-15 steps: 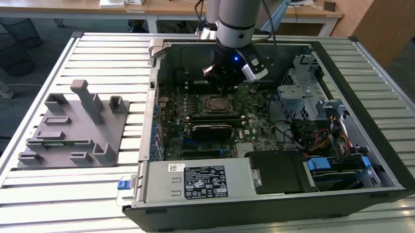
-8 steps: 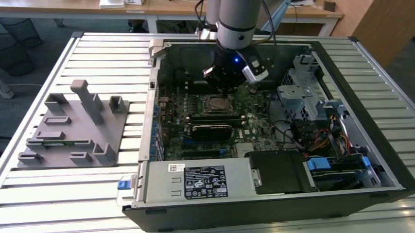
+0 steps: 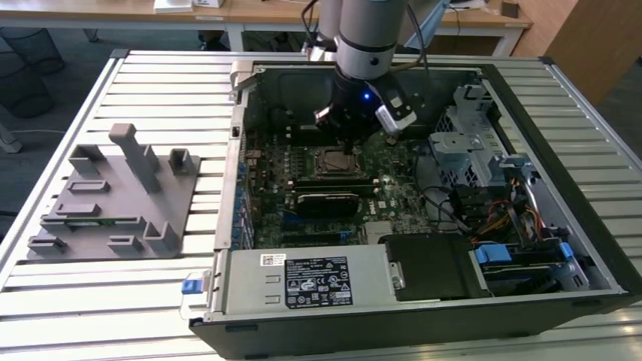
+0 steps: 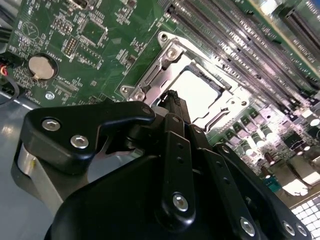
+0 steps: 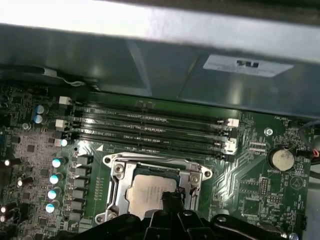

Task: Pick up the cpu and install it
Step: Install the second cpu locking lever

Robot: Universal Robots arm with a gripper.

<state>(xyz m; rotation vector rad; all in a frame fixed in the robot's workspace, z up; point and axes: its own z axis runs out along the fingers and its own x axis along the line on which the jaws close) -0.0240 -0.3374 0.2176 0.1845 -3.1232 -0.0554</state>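
Note:
The cpu (image 4: 197,92), a flat square chip with a pale silver top, lies inside the metal socket frame (image 4: 150,75) on the green motherboard (image 4: 105,50). In the first wrist view the cpu (image 5: 145,192) sits level in the frame (image 5: 117,182), just below the memory slots. My gripper (image 4: 172,97) is shut, and its dark tips rest at the cpu's near edge with nothing held between them. In the exterior view the gripper (image 3: 351,147) hangs straight down over the socket (image 3: 334,160), inside the open computer case.
A grey plastic fixture (image 3: 110,199) lies on the slatted table at the exterior view's left. Inside the case, a black block (image 3: 326,203) sits close in front of the socket. The power supply (image 3: 301,282) is along the near wall and drive cages with cables (image 3: 482,173) are at the right.

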